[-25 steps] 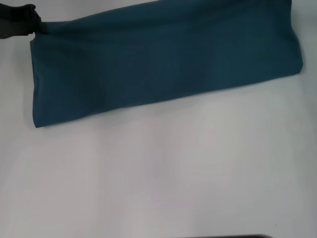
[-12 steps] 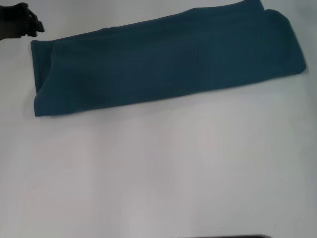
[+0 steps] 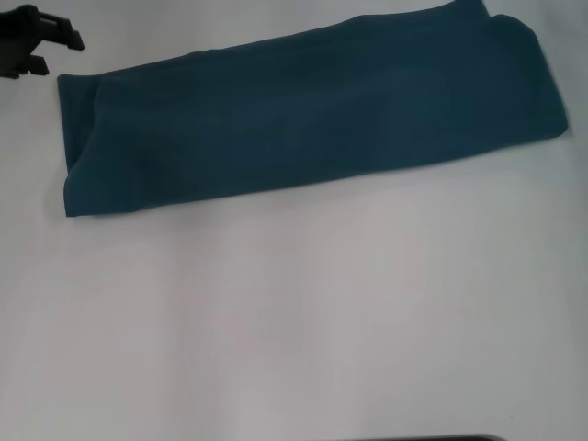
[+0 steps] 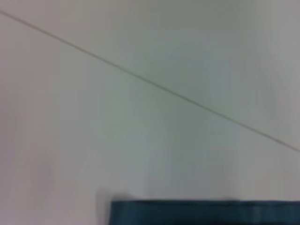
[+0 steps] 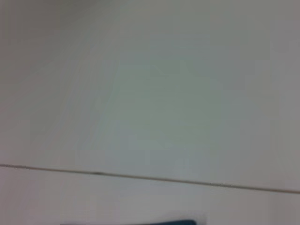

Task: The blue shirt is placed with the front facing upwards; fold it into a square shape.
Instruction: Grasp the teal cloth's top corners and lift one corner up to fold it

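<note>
Shirt [image 3: 312, 115] folded; left end effector [image 3: 57, 44] beside it, open.

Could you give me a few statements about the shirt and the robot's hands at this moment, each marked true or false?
1. The blue shirt lies folded into a long band on the white table. True.
2. The left hand grips the shirt's corner. False: it is open, just off the far-left corner, holding nothing.
3. The right hand shows in the head view. False: it does not appear.
4. The shirt is already square. False: it is much longer than wide.
</note>
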Robot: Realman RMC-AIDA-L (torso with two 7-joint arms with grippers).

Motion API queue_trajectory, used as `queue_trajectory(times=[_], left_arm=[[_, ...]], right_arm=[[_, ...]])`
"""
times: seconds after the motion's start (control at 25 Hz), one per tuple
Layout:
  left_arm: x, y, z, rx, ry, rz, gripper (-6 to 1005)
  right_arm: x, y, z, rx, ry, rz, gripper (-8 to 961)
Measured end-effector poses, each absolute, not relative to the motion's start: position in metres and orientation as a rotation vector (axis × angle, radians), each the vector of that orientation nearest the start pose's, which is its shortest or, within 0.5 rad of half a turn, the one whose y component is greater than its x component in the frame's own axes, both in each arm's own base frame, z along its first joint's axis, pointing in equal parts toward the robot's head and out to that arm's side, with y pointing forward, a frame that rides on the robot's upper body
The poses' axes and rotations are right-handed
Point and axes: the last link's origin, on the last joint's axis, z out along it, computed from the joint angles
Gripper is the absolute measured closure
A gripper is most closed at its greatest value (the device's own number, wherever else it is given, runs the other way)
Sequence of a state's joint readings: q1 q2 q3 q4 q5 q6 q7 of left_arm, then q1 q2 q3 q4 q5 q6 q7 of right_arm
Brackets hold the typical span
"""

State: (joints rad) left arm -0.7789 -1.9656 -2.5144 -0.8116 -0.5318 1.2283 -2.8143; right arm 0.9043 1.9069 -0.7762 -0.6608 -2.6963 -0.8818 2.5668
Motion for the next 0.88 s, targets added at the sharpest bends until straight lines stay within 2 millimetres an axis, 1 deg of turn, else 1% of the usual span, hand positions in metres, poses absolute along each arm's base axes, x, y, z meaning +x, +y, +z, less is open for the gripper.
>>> queue_trajectory(times=[0.16,0.2,0.24,0.32,0.36,0.4,0.44,0.48,0.52,0.56,0.64,0.76,0.88], left_arm=[[-0.265,0.428,0.09,-1.808,-1.786,-0.355,463],[-0.264,0.426,0.093,-1.817,-1.789,-0.384,442],[-0.263,0.424,0.094,-1.826,-1.794,-0.407,401],[-0.261,0.414,0.097,-1.87,-1.816,-0.507,320],[-0.261,0.411,0.097,-1.889,-1.822,-0.549,280],[-0.261,0.411,0.097,-1.889,-1.822,-0.549,239],[-0.262,0.394,0.1,-1.945,-1.84,-0.714,199],[-0.263,0.39,0.1,-1.953,-1.842,-0.746,178],[-0.266,0.38,0.099,-1.976,-1.846,-0.816,156],[-0.268,0.377,0.098,-1.981,-1.848,-0.837,135],[-0.273,0.364,0.095,-1.994,-1.861,-0.901,92],[-0.284,0.346,0.086,-2.004,-1.899,-0.942,91],[-0.293,0.33,0.076,-2.019,-1.926,-0.948,93]], right_arm=[[0.246,0.479,0.103,-1.954,1.247,0.128,302],[0.246,0.474,0.106,-1.969,1.256,0.166,256],[0.245,0.468,0.108,-1.995,1.264,0.224,209],[0.244,0.451,0.112,-2.053,1.275,0.344,116],[0.243,0.441,0.114,-2.094,1.27,0.422,102],[0.242,0.429,0.116,-2.135,1.261,0.504,87],[0.244,0.417,0.115,-2.171,1.26,0.569,73],[0.246,0.403,0.116,-2.207,1.247,0.651,58],[0.25,0.39,0.114,-2.24,1.246,0.717,44],[0.255,0.379,0.114,-2.255,1.246,0.767,29],[0.269,0.355,0.11,-2.267,1.262,0.865,31],[0.289,0.328,0.104,-2.243,1.321,0.958,33],[0.305,0.306,0.091,-2.22,1.409,1.038,36]])
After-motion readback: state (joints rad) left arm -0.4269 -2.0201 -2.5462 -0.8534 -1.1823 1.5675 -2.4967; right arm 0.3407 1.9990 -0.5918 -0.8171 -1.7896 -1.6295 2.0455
